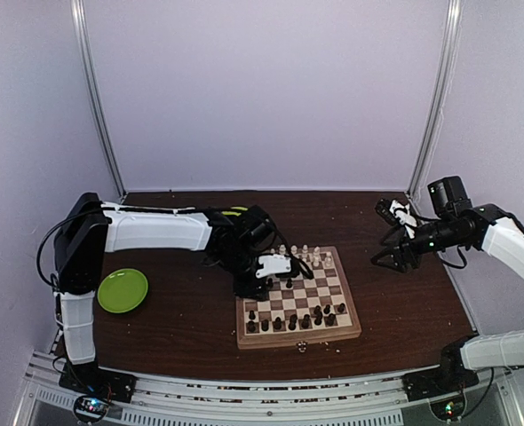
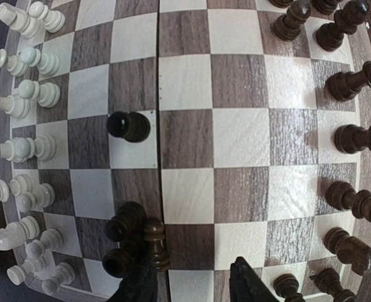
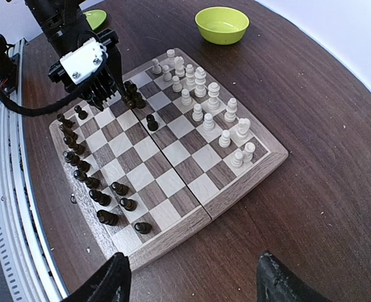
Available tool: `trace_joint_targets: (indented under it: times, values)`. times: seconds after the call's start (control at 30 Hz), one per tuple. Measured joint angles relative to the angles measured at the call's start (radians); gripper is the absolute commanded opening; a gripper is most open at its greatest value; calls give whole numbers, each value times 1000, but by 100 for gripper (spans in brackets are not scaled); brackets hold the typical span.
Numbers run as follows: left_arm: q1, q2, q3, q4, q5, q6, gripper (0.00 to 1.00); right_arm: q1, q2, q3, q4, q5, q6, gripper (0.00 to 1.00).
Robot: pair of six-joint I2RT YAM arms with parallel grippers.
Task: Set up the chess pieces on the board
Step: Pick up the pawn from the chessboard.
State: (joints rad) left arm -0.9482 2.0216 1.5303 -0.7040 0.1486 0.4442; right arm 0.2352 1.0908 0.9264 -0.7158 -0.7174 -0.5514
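Far left on the bench [image 1: 182,333], a lime plate [image 1: 123,290], well apart from the board [image 1: 308,298]. Next, the left claw [image 2: 193,265], low over the board's left side, released, fingers apart with nothing between them. Just beside one finger, a dark clump [image 2: 127,236] of a few pieces; near it, alone on a light square, a dark pawn [image 2: 129,126]. Board flat at mid-bench, white pieces [image 1: 305,255] ranked along its far edge, dark pieces [image 1: 293,321] along the near edge, middle squares mostly bare. Off the board to the right, the right claw [image 1: 395,259], above the bench, released wide, gripping nothing.
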Motion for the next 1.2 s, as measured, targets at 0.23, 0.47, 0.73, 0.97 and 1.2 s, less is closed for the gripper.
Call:
trace_joint_targets:
  times: [0.23,0.47,0.73,0.97,1.2]
  values:
    - [0,6,4,1,-3,0,41,0,3,1,-9,-2,-3,68]
    - [0,15,9,7,-4,1,41,3,10,2,-18,-3,-5,68]
    - [-2,35,14,11,-14,2,41,8,17,4,-26,-3,-19,68]
    - [-3,46,14,14,-16,2,40,12,31,14,-37,-2,-25,67]
    - [-8,47,14,14,-12,3,40,13,42,20,-50,-2,-29,67]
